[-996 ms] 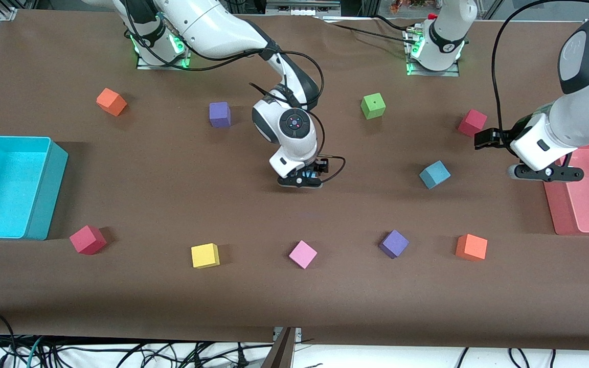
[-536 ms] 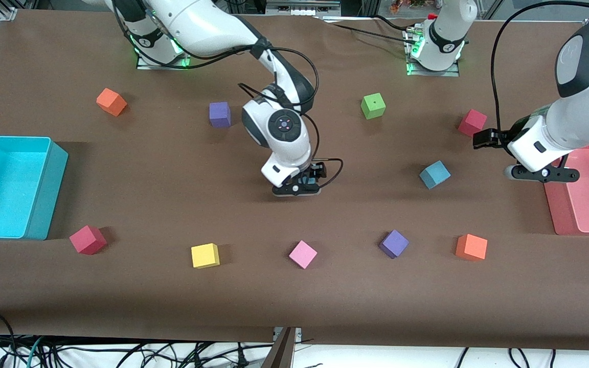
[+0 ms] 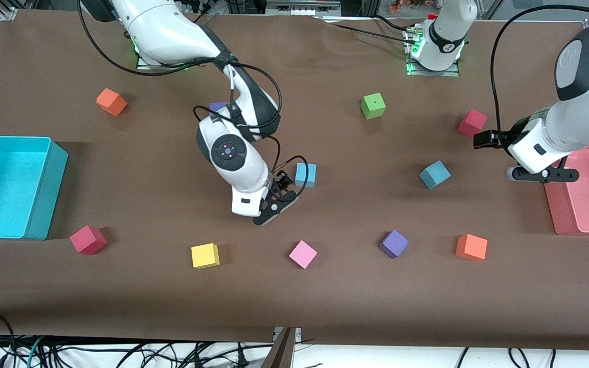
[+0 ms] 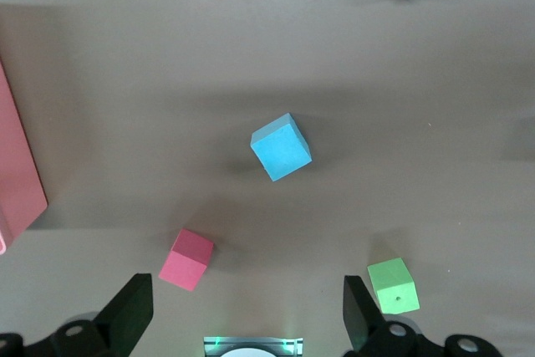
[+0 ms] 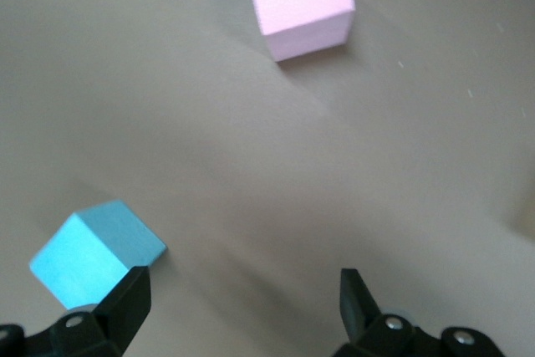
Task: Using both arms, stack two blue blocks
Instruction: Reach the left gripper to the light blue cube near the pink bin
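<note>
One blue block (image 3: 306, 175) (image 5: 96, 252) stands free on the brown table near its middle. My right gripper (image 3: 274, 204) (image 5: 242, 290) hangs open and empty just beside it, toward the right arm's end. The other blue block (image 3: 434, 174) (image 4: 282, 146) lies toward the left arm's end, turned at an angle. My left gripper (image 3: 542, 175) (image 4: 247, 307) waits open and empty above the table's edge by the pink tray, off to the side of that block.
A cyan bin (image 3: 8, 186) stands at the right arm's end and a pink tray (image 3: 588, 189) at the left arm's end. Pink (image 3: 302, 254), purple (image 3: 393, 243), orange (image 3: 471, 247) and yellow (image 3: 205, 255) cubes line the near side. Green (image 3: 373, 106) and red (image 3: 472, 122) cubes lie near the bases.
My right gripper has drawn away from the middle blue block toward the right arm's end, and the block now shows uncovered. The left arm has barely moved.
</note>
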Controlling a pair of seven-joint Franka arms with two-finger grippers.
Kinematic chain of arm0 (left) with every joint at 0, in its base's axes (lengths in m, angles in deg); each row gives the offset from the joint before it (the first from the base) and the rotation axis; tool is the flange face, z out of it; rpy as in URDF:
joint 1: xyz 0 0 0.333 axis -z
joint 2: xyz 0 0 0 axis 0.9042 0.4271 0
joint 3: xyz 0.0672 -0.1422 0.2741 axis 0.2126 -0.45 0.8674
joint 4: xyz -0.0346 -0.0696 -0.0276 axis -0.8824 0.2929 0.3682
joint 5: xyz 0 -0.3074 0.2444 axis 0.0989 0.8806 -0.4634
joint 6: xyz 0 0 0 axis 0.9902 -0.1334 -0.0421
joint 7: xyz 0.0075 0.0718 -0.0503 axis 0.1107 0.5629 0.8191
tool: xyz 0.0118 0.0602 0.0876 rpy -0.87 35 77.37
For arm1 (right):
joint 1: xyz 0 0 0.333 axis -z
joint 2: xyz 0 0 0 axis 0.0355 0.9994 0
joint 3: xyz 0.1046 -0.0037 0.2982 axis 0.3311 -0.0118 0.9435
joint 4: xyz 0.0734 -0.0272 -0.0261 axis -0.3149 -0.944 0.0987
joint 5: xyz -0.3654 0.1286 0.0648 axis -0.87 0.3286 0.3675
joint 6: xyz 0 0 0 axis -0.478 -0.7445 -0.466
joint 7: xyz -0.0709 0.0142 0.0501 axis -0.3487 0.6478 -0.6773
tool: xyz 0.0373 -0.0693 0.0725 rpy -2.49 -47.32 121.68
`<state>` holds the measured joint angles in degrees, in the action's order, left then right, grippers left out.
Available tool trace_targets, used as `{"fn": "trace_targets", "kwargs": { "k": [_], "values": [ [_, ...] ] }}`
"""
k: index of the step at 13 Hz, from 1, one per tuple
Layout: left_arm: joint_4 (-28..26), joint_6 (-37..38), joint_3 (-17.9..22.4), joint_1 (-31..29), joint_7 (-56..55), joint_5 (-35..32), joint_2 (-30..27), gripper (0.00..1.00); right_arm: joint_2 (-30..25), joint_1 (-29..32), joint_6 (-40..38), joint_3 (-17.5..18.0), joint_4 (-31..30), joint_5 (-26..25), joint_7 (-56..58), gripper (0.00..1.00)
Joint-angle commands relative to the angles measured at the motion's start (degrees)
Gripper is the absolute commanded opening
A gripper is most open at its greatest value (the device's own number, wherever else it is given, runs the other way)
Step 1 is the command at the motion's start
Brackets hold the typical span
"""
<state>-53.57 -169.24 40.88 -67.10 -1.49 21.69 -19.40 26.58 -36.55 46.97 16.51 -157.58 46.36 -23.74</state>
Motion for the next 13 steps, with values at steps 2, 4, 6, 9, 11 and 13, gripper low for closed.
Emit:
{"fn": "trace_targets", "kwargs": {
  "k": [2,4,6,9,11,13],
  "values": [
    [-0.76,0.67,-0.55,-2.27,-10.72,-0.30,0.80,1.00,-1.62,1.38,-1.92,0.91,-0.82,2.37,9.42,1.00],
    [-5.05,-1.16,-0.72,-2.36,-11.17,-0.30,-0.16,1.00,-1.89,1.46,-3.51,0.91,-0.65,2.46,6.18,1.00],
    [-12.94,-9.48,-0.81,-2.44,-13.79,-0.21,-3.31,1.00,-2.33,1.21,-5.79,1.61,-0.38,4.47,4.67,1.00],
    [-24.56,-25.30,-1.86,-2.18,-19.16,0.05,-5.79,1.00,-2.42,1.90,-6.42,1.18,-0.64,5.63,8.95,1.00],
    [-30.01,-35.23,-2.13,-2.01,-21.97,0.05,-5.26,1.00,-2.07,3.83,-5.98,1.26,-1.87,6.50,26.28,1.00],
    [-35.46,-44.46,-2.13,-1.74,-23.82,0.05,-4.04,1.00,-2.07,5.06,-5.80,1.44,-3.54,7.38,37.06,1.00]
  ]
}}
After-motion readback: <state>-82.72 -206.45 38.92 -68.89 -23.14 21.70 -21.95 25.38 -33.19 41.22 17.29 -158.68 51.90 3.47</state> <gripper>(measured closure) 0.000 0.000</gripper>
